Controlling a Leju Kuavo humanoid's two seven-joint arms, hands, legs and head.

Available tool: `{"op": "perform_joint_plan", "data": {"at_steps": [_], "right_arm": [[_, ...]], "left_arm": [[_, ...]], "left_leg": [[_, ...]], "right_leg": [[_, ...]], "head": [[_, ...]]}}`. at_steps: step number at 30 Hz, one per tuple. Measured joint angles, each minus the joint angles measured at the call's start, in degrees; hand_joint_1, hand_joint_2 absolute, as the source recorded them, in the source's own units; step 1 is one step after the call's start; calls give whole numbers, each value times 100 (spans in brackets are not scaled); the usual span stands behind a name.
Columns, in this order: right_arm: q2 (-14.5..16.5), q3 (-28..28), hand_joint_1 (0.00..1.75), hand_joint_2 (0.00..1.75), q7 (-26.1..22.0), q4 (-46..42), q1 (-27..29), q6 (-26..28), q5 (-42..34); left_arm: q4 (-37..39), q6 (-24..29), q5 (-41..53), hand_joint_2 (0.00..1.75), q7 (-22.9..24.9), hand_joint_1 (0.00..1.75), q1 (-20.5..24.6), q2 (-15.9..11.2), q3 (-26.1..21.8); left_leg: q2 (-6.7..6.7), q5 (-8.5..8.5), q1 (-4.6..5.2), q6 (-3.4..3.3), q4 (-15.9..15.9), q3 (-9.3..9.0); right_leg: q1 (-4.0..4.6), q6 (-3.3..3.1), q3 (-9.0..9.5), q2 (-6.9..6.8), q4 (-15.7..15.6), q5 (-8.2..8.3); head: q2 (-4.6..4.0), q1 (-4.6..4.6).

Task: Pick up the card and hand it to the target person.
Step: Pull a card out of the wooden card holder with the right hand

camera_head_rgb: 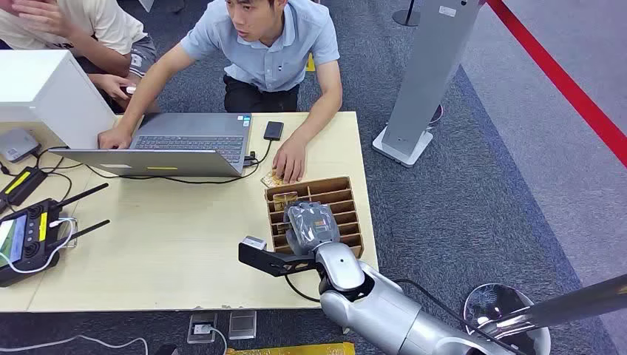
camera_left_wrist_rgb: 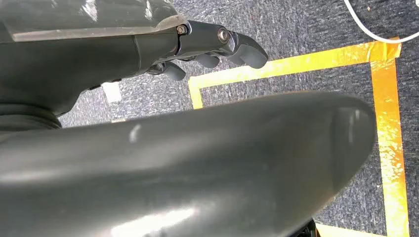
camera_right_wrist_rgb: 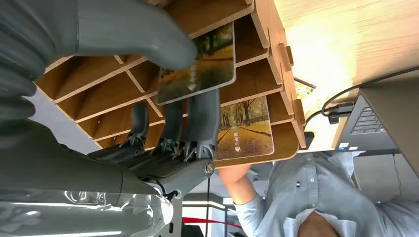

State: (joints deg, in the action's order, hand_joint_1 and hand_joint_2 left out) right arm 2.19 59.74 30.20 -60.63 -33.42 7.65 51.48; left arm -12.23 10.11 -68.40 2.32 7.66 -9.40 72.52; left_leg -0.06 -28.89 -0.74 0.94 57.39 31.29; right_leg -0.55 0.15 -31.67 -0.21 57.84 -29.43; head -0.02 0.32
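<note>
Left to right: one laptop (camera_head_rgb: 177,144) sits at the counter (camera_head_rgb: 170,244) far edge. The wooden slotted rack (camera_head_rgb: 314,214), at the counter's right edge, stands cards on edge for pinching. Three cards show: the right hand (camera_right_wrist_rgb: 148,89) pinches one card (camera_right_wrist_rgb: 202,64) between thumb and fingers (camera_right_wrist_rgb: 200,118); a second card (camera_right_wrist_rgb: 244,128) stays slotted; a third lies under the person's hand. The left hand (camera_left_wrist_rgb: 207,49) hangs with loosely curled fingers, holding nothing.

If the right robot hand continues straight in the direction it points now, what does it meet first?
The right robot hand, pinching a card over the wooden slotted rack, points toward the far end. Probably it meets the card still in the rack first, then the person's hand; depth is unclear.
</note>
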Motion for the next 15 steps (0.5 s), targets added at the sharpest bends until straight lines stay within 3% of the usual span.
{"op": "perform_joint_plan", "data": {"at_steps": [11, 15], "right_arm": [[37, 31, 171, 175, 1, 4, -3, 61, 12], [46, 42, 175, 175, 1, 22, -21, 61, 12]], "left_arm": [[1, 3, -16, 0, -5, 0, 0, 0, 1], [1, 36, 1, 0, -49, 0, 1, 0, 2]], "left_leg": [[0, 0, 0, 0, 0, -1], [0, 0, 0, 0, 0, 0]], "right_leg": [[0, 0, 0, 0, 0, 0], [0, 0, 0, 0, 0, 0]], "head": [[0, -1], [0, 1]]}}
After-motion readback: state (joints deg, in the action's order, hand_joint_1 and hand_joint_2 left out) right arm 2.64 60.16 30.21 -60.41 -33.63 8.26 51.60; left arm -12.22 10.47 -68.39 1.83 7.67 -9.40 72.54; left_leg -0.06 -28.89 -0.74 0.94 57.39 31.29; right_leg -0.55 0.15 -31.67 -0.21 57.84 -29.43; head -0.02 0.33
